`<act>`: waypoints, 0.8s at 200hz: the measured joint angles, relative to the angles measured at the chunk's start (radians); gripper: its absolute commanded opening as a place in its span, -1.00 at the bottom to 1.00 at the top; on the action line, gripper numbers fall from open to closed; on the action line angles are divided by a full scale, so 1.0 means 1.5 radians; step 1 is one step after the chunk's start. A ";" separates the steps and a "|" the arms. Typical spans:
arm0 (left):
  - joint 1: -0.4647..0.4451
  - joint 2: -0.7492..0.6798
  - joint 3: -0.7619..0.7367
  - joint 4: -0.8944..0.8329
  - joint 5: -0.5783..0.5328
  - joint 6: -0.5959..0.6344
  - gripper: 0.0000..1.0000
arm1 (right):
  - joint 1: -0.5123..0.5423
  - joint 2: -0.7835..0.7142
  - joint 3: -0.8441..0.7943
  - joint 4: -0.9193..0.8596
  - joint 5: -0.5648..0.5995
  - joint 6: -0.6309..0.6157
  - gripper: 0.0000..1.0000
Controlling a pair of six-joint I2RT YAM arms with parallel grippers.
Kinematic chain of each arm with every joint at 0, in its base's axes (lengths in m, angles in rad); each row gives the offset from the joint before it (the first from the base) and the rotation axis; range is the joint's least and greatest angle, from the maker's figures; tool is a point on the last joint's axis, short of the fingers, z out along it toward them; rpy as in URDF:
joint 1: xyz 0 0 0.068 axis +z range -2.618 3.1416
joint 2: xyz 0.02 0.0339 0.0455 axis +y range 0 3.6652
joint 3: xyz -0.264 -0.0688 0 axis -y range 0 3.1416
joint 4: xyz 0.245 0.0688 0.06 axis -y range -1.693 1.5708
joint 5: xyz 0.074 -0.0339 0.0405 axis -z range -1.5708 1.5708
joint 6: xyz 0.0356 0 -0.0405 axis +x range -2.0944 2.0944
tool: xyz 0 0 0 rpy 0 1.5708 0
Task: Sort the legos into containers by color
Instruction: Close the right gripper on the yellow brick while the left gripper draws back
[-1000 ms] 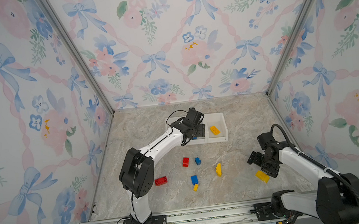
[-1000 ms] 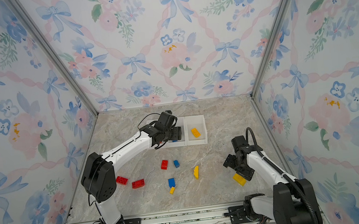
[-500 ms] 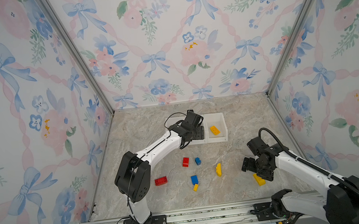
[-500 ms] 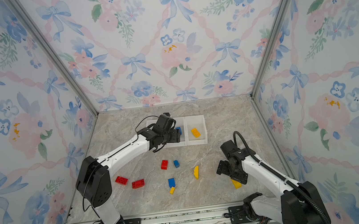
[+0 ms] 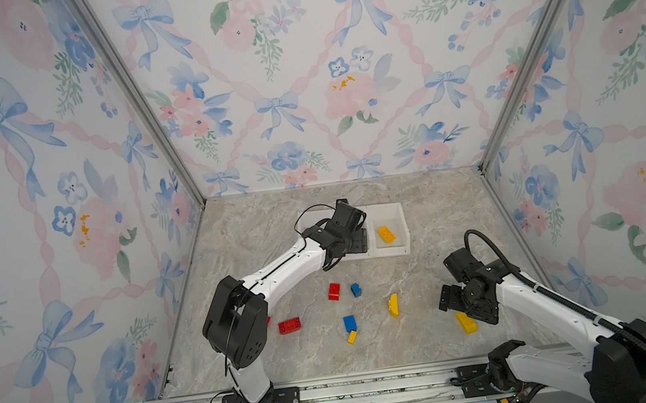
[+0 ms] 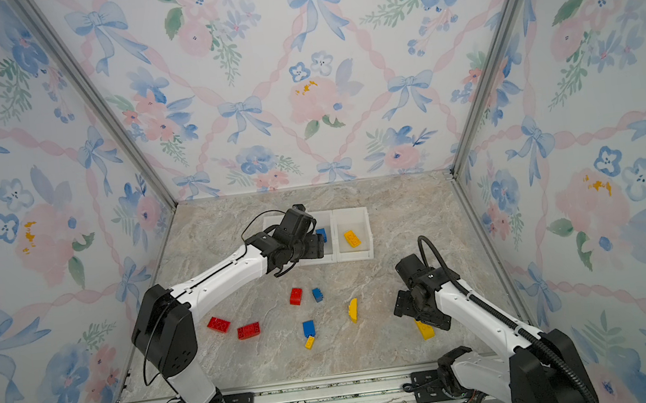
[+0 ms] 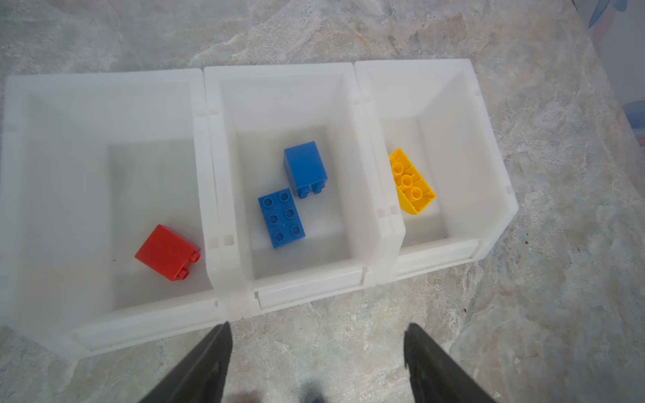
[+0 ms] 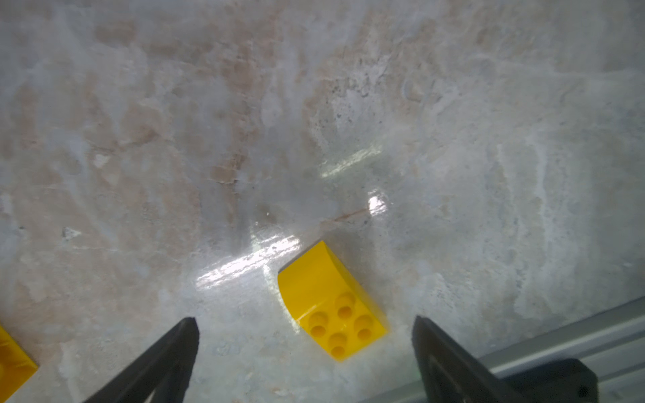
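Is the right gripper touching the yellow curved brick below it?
Apart. The right wrist view shows the yellow curved brick lying between the fingertips of the open right gripper, with bare table visible on both sides.

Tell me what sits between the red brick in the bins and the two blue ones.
Only the joined walls of their two bins: the red brick lies in one, the blue bricks in the next. The left wrist view shows it.

Your left arm (image 5: 279, 270) reaches far forward, left hand (image 7: 317, 331) spread wide and empty, while your right arm (image 5: 543, 301) bends low, right hand (image 8: 304, 321) likewise agape, seemingly pointed almost straight down.
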State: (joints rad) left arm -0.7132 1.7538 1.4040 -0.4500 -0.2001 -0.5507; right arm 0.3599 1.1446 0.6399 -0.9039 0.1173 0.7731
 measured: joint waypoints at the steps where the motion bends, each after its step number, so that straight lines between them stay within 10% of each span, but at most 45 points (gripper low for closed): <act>1: 0.000 0.000 0.000 0.000 0.000 0.000 0.59 | 0.000 0.001 0.000 0.001 0.000 0.001 0.91; 160: 0.000 -0.057 -0.057 0.000 -0.019 -0.007 0.61 | 0.031 0.066 -0.036 0.075 -0.038 0.004 -0.19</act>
State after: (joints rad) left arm -0.7132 1.6680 1.3186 -0.4496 -0.2283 -0.5613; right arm 0.4057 1.2438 0.5858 -0.7918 0.0608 0.7784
